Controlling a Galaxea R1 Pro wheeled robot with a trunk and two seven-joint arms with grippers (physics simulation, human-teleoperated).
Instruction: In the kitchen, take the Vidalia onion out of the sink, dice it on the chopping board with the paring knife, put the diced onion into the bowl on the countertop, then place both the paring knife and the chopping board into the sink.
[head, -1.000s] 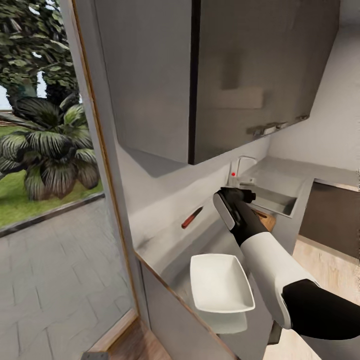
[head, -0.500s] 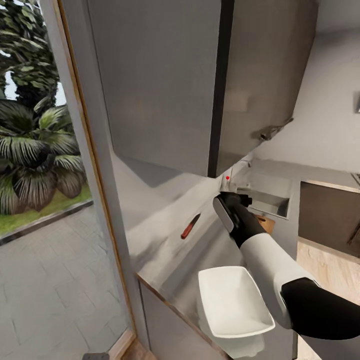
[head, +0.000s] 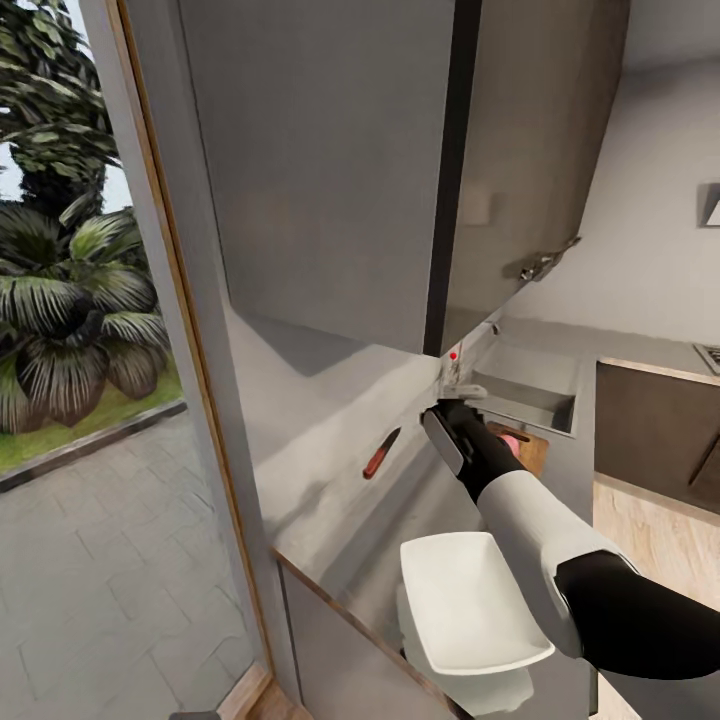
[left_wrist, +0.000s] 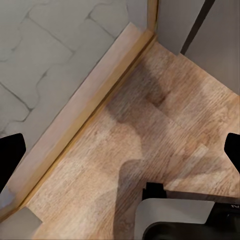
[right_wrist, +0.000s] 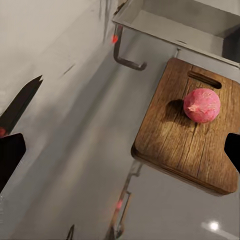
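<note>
Since the small pinkish-red round Vidalia onion (right_wrist: 202, 105) already sits whole on the brown wooden chopping board (right_wrist: 175, 135), the coming move is likely fetching the slim red-handled paring knife (head: 382, 452). It lies flat on the grey steel countertop (head: 330, 440), well apart from the board, on the window side. Its long axis runs roughly parallel to the wall, its dark blade (right_wrist: 21, 103) pointing toward the steel sink (head: 525, 395). The right gripper (right_wrist: 120, 145) hovers above the counter between knife and board, fingers spread wide and empty, clearly the nearer arm. The left gripper (left_wrist: 120, 150) hangs open over wooden floor, away from the counter. Nearer the robot than the knife rests the glossy white squarish bowl (head: 470, 605).
</note>
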